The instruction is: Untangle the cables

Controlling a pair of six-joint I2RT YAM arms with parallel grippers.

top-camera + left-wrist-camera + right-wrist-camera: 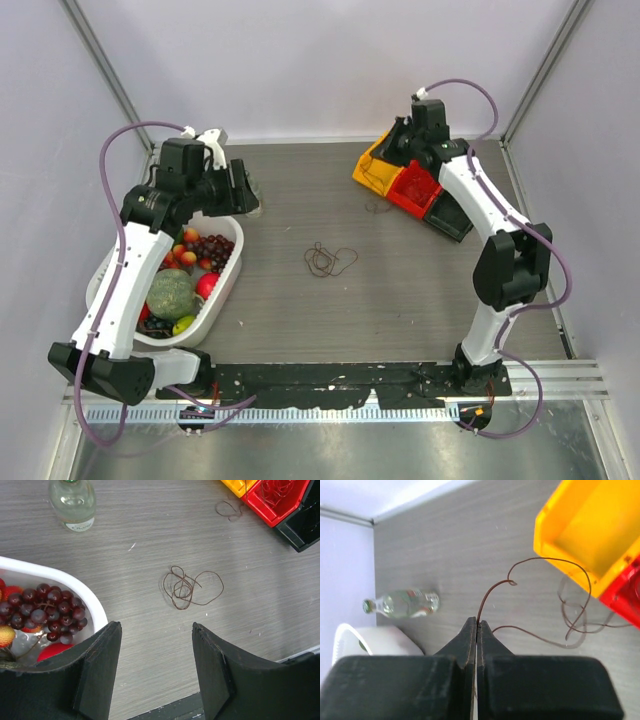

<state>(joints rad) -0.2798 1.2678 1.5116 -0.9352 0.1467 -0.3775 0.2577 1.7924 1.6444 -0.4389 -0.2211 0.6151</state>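
Between tips of right pincer (477, 625), pinching 1 dark brown cable (481, 607). Ahead of left pincer (156, 626), spread, empty: 1 brown cable tangle (192, 587). Right of right pincer: 1 yellow bin (542, 530).

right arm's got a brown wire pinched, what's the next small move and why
Probably swing the right gripper over the yellow bin: its jaws are shut on a single brown cable dangling just beside that bin, which looks empty, while the red bin holds red wires.
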